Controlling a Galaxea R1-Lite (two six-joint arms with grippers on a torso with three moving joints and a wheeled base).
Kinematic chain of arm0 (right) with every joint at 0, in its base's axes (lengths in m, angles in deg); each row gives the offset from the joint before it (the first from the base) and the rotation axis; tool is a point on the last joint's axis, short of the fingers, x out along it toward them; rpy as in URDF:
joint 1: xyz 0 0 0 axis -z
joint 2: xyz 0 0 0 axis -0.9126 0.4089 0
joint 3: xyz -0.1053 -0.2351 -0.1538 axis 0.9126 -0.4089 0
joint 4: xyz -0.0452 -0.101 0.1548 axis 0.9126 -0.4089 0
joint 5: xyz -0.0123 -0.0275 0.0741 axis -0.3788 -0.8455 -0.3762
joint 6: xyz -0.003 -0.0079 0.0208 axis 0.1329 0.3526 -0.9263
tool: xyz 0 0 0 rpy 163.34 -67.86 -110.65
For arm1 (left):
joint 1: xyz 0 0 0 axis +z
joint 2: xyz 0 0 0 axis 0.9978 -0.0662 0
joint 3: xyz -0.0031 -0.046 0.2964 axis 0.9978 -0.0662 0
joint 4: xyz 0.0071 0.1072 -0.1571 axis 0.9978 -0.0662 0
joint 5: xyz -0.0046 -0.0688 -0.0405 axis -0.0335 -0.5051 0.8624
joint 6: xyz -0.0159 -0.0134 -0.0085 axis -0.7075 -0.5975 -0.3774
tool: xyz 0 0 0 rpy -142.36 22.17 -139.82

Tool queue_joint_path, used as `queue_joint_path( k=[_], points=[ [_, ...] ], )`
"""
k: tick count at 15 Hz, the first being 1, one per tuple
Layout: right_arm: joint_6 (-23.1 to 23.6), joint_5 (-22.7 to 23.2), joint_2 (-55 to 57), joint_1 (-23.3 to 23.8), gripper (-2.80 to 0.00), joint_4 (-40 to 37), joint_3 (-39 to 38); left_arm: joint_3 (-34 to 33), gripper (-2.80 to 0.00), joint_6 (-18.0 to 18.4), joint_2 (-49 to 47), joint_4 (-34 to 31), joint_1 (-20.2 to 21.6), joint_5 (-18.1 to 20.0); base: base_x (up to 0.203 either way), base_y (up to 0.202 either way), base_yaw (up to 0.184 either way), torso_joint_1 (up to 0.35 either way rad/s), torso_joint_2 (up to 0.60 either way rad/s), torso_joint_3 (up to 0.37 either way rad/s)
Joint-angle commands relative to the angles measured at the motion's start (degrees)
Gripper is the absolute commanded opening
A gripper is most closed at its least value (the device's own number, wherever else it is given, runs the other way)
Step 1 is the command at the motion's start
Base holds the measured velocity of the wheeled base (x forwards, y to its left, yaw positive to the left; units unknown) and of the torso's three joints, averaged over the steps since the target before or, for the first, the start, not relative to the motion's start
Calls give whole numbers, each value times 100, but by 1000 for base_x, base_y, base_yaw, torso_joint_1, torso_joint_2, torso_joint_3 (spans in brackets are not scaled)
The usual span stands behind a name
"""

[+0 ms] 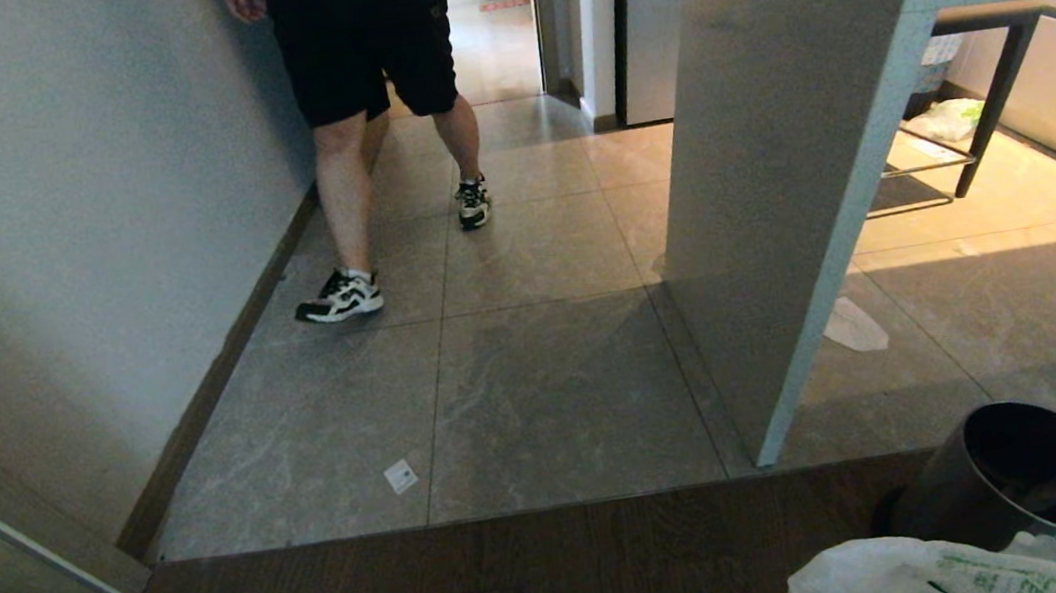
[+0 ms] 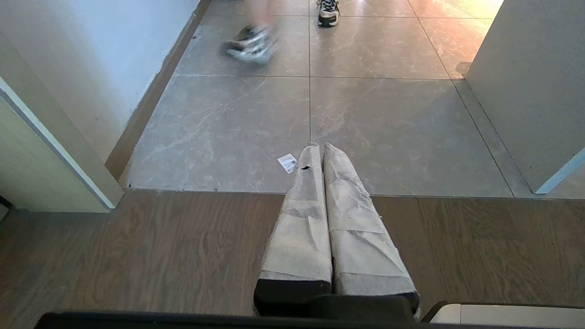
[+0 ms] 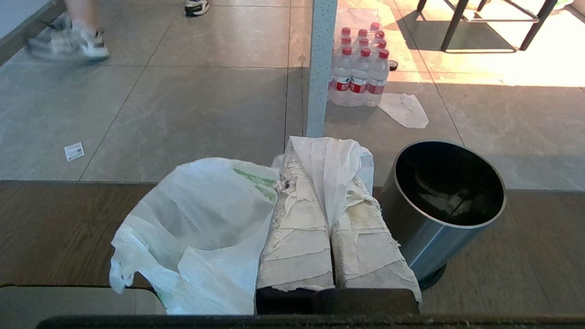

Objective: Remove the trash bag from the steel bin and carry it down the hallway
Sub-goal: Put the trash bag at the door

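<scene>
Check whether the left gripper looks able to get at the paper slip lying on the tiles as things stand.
Probably yes. The left gripper is shut and holds nothing, and the paper slip lies on bare tile ahead of its tips, nothing between them. The trash bag is pinched in the right gripper, well clear.

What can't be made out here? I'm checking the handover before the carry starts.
- Trash bag: head view's bottom edge cuts it off; in the right wrist view the right gripper hides the pinched part.
- Steel bin: its dark inside hides the bottom.
- Person: cut off above the waist by the head view's top edge; one shoe is blurred in the left wrist view.
- Paper slip: print too small to read.
</scene>
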Motion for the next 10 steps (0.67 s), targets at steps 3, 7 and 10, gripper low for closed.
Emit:
queue_joint_path(
  k=[3,7,10],
  points=[
    [5,4,7,2,-280,4,0,0,-280,-4,0,3,0,-2,0,0,0,0,0,0],
    [5,4,7,2,-280,4,0,0,-280,-4,0,3,0,-2,0,0,0,0,0,0],
    [5,4,7,2,-280,4,0,0,-280,-4,0,3,0,-2,0,0,0,0,0,0]
  ],
)
